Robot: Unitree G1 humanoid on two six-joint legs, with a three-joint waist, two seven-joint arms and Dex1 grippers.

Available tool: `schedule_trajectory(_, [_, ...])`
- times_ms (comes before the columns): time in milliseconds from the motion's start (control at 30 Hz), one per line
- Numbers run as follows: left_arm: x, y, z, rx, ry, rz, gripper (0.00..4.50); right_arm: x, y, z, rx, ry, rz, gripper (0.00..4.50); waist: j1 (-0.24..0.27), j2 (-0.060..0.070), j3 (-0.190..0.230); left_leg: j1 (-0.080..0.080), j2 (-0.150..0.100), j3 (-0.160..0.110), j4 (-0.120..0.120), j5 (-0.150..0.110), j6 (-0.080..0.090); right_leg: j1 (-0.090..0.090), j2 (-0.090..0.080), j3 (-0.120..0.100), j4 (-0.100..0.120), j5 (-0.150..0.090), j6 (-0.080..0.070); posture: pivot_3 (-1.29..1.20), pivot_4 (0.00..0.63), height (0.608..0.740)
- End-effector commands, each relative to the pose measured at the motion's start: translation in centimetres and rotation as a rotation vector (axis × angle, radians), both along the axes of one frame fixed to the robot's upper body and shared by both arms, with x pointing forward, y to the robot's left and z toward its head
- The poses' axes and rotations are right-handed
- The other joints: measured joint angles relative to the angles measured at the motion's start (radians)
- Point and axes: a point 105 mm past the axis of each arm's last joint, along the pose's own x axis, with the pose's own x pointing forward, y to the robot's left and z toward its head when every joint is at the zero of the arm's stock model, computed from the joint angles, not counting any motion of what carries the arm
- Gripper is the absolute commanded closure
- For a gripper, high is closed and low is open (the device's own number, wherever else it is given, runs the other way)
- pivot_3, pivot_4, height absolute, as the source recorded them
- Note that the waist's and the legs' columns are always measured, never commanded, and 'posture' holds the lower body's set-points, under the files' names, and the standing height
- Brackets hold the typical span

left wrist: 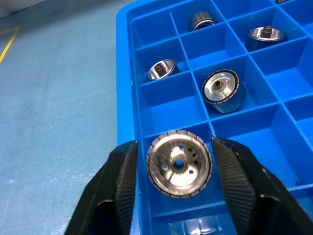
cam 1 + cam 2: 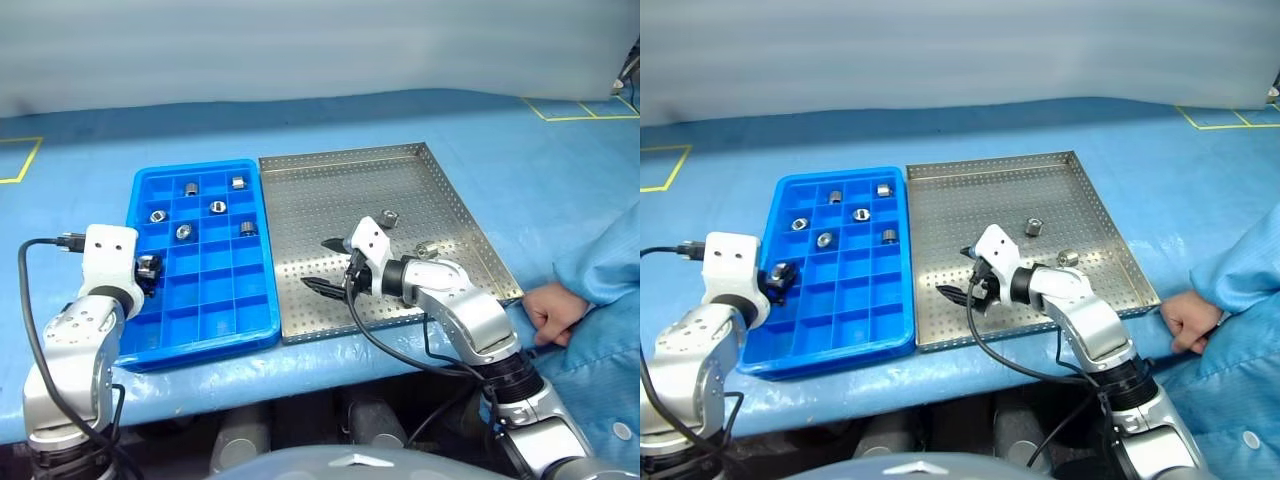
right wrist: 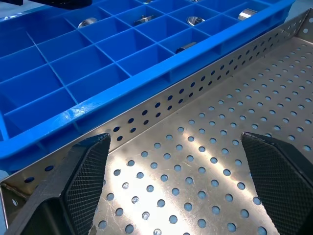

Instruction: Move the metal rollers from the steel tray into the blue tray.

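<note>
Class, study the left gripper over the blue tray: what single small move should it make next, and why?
Probably lift the left gripper straight up. Its fingers stand apart beside a metal roller that sits in a blue tray compartment, so the release looks done, and two rollers remain on the steel tray.

Bright, even light from above leaves only soft shadows. The steel tray [image 3: 205, 161] throws white glare off its perforated floor, and the roller [image 1: 179, 163] nearest the left wrist camera gleams sharply.
</note>
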Motion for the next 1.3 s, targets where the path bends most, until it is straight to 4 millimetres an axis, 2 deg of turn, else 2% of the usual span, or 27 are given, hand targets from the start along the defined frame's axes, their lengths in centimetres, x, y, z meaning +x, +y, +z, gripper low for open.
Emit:
schedule_trajectory(33, [0.8, -0.7, 2.7, -0.02, -0.146, -0.034, 1.19, 0.3, -0.2, 1.7, 0.026, -0.074, -0.014, 0.0, 0.0, 0.0, 0.0, 0.0, 0.0, 0.0, 0.0, 0.0, 0.0, 0.0, 0.0, 0.0, 0.0, 0.0, 0.0, -0.04, 0.15, 0.74])
schedule_trajectory(100, [1.6, -3.1, 4.1, -0.104, -0.231, -0.155, 1.19, 0.4, -0.6, 1.7, 0.012, -0.08, -0.031, 0.0, 0.0, 0.0, 0.0, 0.0, 0.0, 0.0, 0.0, 0.0, 0.0, 0.0, 0.0, 0.0, 0.0, 0.0, 0.0, -0.05, 0.15, 0.74])
schedule_trajectory(200, [2.3, -9.0, 5.6, -0.263, -0.287, -0.479, 1.19, 0.6, -2.2, 1.6, -0.043, -0.09, -0.078, 0.0, 0.004, -0.001, 0.0, -0.001, -0.001, 0.0, 0.0, 0.0, 0.0, 0.001, -0.001, 0.0, -0.001, 0.0, 0.0, -0.06, 0.15, 0.74])
schedule_trajectory(233, [2.3, -11.1, 5.6, -0.266, -0.263, -0.608, 1.19, 0.7, -2.9, 1.7, -0.054, -0.083, -0.097, 0.0, 0.003, -0.001, 0.0, -0.001, -0.001, 0.0, 0.001, 0.0, 0.0, 0.001, -0.001, 0.0, -0.001, 0.0, 0.0, -0.07, 0.15, 0.74])
schedule_trajectory(333, [2.3, -15.9, 4.8, -0.271, -0.161, -0.879, 1.19, 0.4, -4.7, 2.1, -0.082, -0.078, -0.135, 0.0, -0.004, 0.0, 0.0, -0.001, -0.002, 0.002, 0.001, 0.0, 0.0, 0.0, -0.001, 0.0, -0.001, 0.0, 0.0, -0.11, 0.15, 0.74])
schedule_trajectory(400, [2.6, -17.8, 4.0, -0.256, -0.087, -0.987, 1.19, 0.1, -5.9, 2.1, -0.13, -0.088, -0.162, 0.0, -0.011, 0.0, 0.0, -0.001, -0.002, 0.003, 0.0, 0.0, 0.001, 0.0, -0.001, 0.0, -0.001, 0.0, 0.0, -0.13, 0.15, 0.74])
schedule_trajectory(567, [3.6, -19.7, 1.3, -0.196, 0.051, -1.071, 1.19, -0.4, -7.7, 1.9, -0.188, -0.102, -0.235, 0.0, -0.059, 0.0, -0.001, 0.0, -0.001, 0.004, 0.0, 0.0, 0.001, 0.0, 0.001, 0.001, -0.001, 0.0, 0.0, -0.22, 0.15, 0.74])
schedule_trajectory(733, [4.7, -20.7, -1.6, -0.214, 0.147, -1.071, 1.19, -1.4, -7.5, 1.7, -0.126, -0.089, -0.284, 0.0, -0.103, 0.0, -0.001, -0.001, -0.001, 0.003, 0.0, 0.0, 0.001, 0.0, 0.001, 0.002, -0.001, -0.002, 0.003, -0.29, 0.15, 0.74])
schedule_trajectory(933, [4.9, -21.8, -3.1, -0.23, 0.203, -1.1, 1.19, -1.8, -6.8, 1.6, -0.109, -0.089, -0.292, 0.0, -0.155, 0.0, -0.001, -0.001, -0.001, 0.001, 0.0, 0.0, 0.001, 0.0, 0.001, 0.003, -0.001, -0.002, 0.005, -0.31, 0.15, 0.74])
schedule_trajectory(1133, [5.2, -21.4, -4.9, -0.189, 0.267, -1.072, 1.19, -1.4, -6.9, 1.6, -0.11, -0.101, -0.312, 0.0, -0.199, 0.001, -0.001, -0.001, -0.001, 0.0, 0.0, 0.0, 0.001, 0.0, 0.001, 0.003, 0.0, -0.002, 0.006, -0.32, 0.15, 0.74])
schedule_trajectory(1300, [5.0, -21.2, -4.9, -0.194, 0.266, -1.07, 1.19, -1.4, -6.8, 1.5, -0.109, -0.099, -0.312, 0.0, -0.217, 0.001, -0.001, -0.001, -0.001, 0.0, 0.0, 0.0, 0.001, 0.0, 0.001, 0.003, 0.0, 0.0, 0.01, -0.31, 0.15, 0.74])
